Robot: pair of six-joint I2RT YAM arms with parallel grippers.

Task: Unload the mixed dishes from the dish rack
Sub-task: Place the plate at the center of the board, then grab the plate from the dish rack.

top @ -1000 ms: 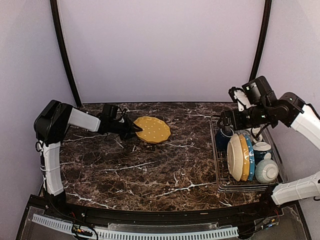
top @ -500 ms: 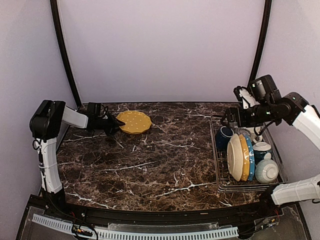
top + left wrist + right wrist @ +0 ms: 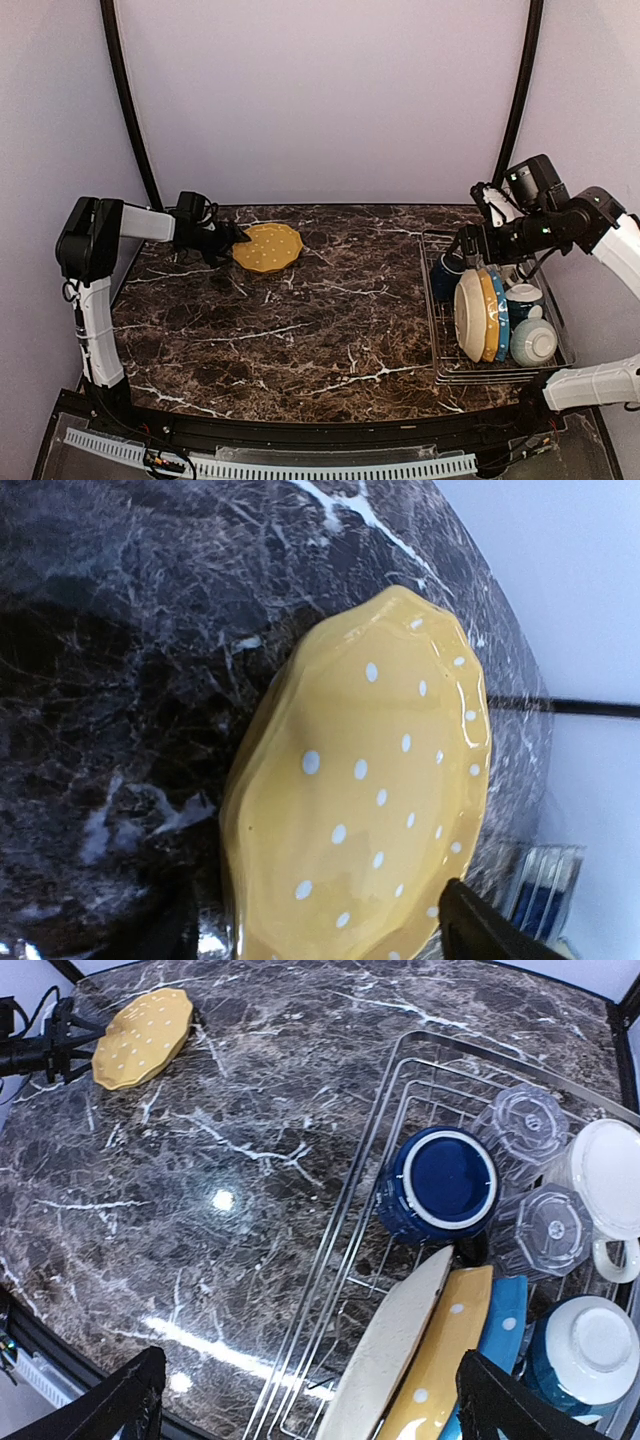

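Yellow plate (image 3: 268,247) flat on table (image 3: 330,320), far-left corner, well apart from rack (image 3: 437,340). L gripper (image 3: 228,238) at plate's left rim, fingers (image 3: 490,925) spread wide either side of rim (contact unclear). R gripper (image 3: 462,245) hovers over rack's far-left part, jaws wide, nothing btwn. In rack: cream plate (image 3: 395,1355), 2nd yellow plate (image 3: 445,1360), blue plate (image 3: 503,1340) on edge, side by side. Blue cup (image 3: 440,1182) mouth-down beyond them. Glasses (image 3: 527,1120) (image 3: 548,1230) and mug (image 3: 610,1180) to the right; bowl (image 3: 590,1350) by blue plate.
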